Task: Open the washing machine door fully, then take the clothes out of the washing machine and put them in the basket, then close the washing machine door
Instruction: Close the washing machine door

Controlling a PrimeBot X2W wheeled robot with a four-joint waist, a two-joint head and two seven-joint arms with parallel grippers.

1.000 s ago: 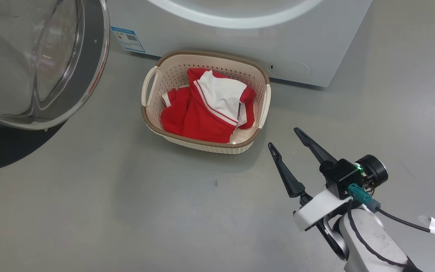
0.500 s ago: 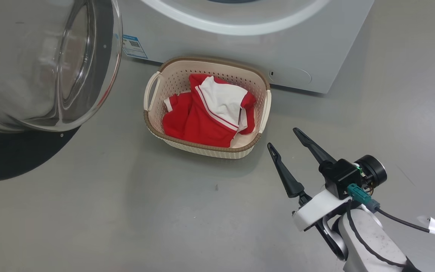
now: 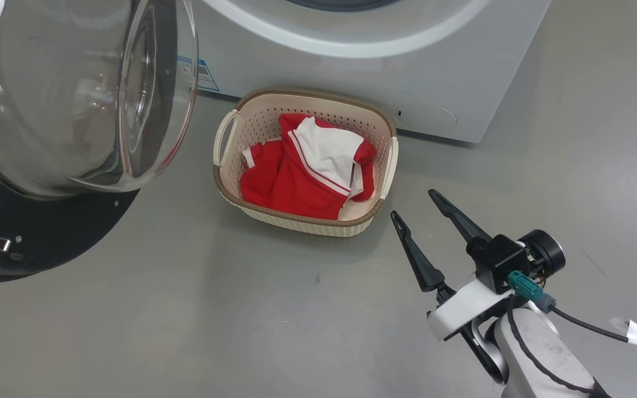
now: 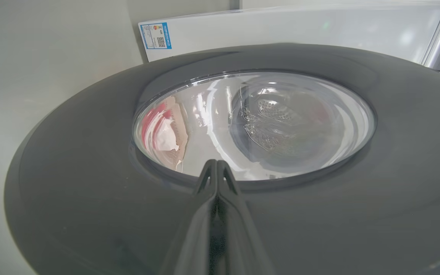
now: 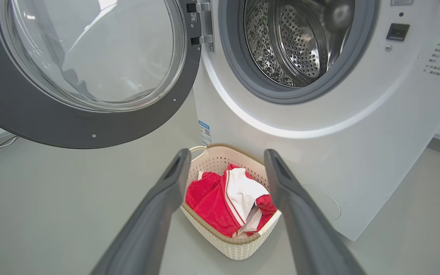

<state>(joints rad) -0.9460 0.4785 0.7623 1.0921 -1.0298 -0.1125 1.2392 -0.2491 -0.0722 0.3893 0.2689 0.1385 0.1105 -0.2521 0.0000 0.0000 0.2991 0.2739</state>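
Change: washing machine door point(image 3: 47, 243) is swung nearer the washing machine point(image 3: 462, 72) than a second ago, and its bulging clear glass now covers part of the blue label point(image 3: 208, 77).
Left gripper point(image 4: 217, 170): fingers are clenched together, tips set at the door's glossy black rim by the glass edge.
Right gripper point(image 3: 414, 204): long dark fingers are spread wide, nothing grasped.
Basket point(image 3: 296, 213): perforated cream plastic with a brown woven rim, set just ahead of the right fingertips.
Clothes point(image 3: 291, 185): red and white fabric, crumpled inside the basket.
Drum point(image 5: 292, 38): perforated steel, seen beyond the right fingers.
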